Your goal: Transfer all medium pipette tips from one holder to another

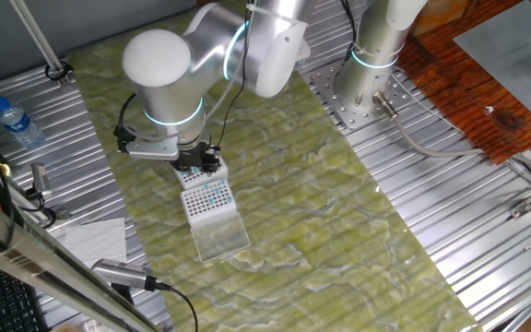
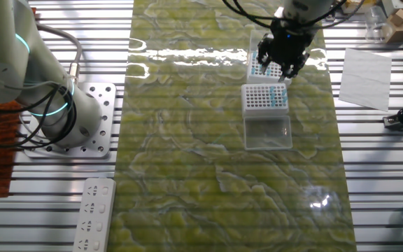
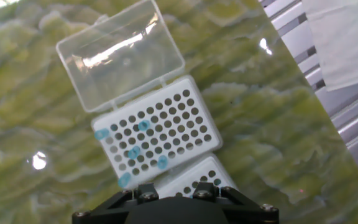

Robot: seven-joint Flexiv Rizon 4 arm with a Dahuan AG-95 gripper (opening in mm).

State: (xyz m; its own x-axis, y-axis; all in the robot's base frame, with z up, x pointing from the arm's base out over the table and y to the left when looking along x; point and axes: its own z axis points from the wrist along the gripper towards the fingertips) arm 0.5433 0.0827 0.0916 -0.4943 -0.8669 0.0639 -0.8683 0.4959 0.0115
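1. Hovering low, the gripper (image 2: 283,61) is hanging over the far rack (image 2: 261,64); its fingers are partly open, gripping no tip.
2. Doing this well, I judge, is meaning a straight vertical approach onto one hole.
3. The hand view is showing a few medium pipette tips (image 3: 133,152) just ahead of the fingers in the near rack (image 3: 157,132), its clear lid (image 3: 120,53) beyond; the fixed views are blurring them.
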